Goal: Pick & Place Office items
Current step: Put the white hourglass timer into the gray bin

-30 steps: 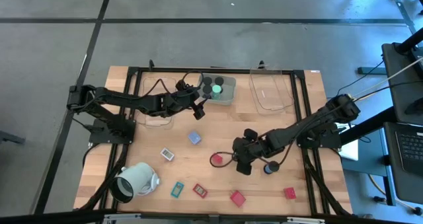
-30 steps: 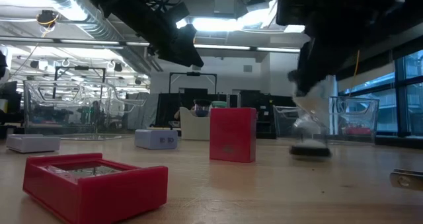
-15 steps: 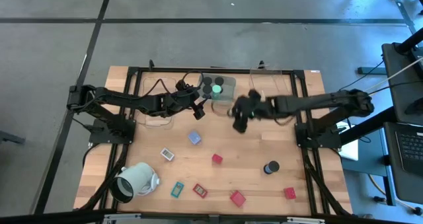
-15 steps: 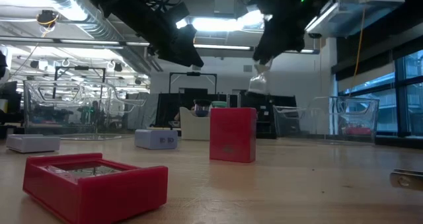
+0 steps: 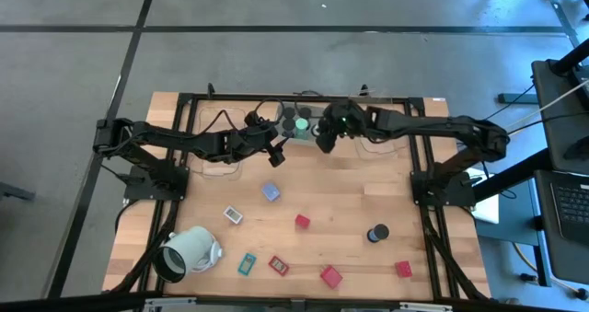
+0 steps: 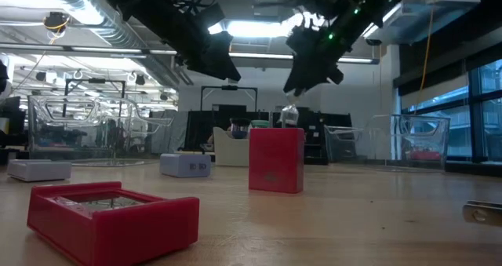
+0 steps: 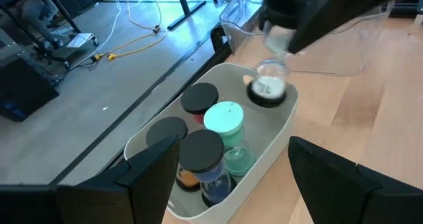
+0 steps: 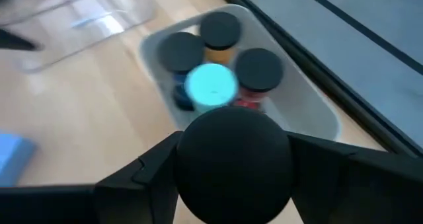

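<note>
The black-capped jar [image 7: 269, 86] now hangs over the grey tray [image 7: 277, 128] beside four jars [image 7: 210, 139] — lifted a second ago from the table [image 5: 304, 197]. The right gripper [image 5: 324, 139] grasps it in its jaws; only lowering and release remain. The left gripper [image 5: 274, 150] waits nearby — jaws spread, empty.

Bright ceiling lights [image 6: 259, 29] are glowing white and glaring above the red block [image 6: 276, 159]. Near that block, the arms are showing as dark shapes. The gray tray [image 8: 310, 105] is looking blurry.
</note>
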Robot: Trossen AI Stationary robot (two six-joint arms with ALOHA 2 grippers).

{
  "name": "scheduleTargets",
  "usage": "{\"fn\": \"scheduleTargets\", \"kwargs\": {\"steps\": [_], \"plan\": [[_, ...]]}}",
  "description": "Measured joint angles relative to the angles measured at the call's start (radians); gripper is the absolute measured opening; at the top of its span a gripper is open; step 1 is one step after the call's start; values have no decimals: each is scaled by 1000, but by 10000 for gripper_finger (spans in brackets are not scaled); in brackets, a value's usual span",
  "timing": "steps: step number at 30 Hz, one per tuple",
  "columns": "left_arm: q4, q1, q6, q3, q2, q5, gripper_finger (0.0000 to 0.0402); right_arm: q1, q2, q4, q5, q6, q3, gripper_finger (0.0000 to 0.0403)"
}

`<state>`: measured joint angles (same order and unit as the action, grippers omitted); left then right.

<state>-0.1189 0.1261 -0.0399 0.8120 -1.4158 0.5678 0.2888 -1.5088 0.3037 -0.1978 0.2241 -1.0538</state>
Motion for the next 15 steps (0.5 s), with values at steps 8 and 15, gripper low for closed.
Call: {"fn": "scheduleTargets", "kwargs": {"steps": [8,15], "plan": [[-2,0,-14,0,0,2,278,42,-111,-59,-2,0,0,212],[-3,0,-3,0,0,12,278,99,-195,-128,-3,-1,0,213]]}}
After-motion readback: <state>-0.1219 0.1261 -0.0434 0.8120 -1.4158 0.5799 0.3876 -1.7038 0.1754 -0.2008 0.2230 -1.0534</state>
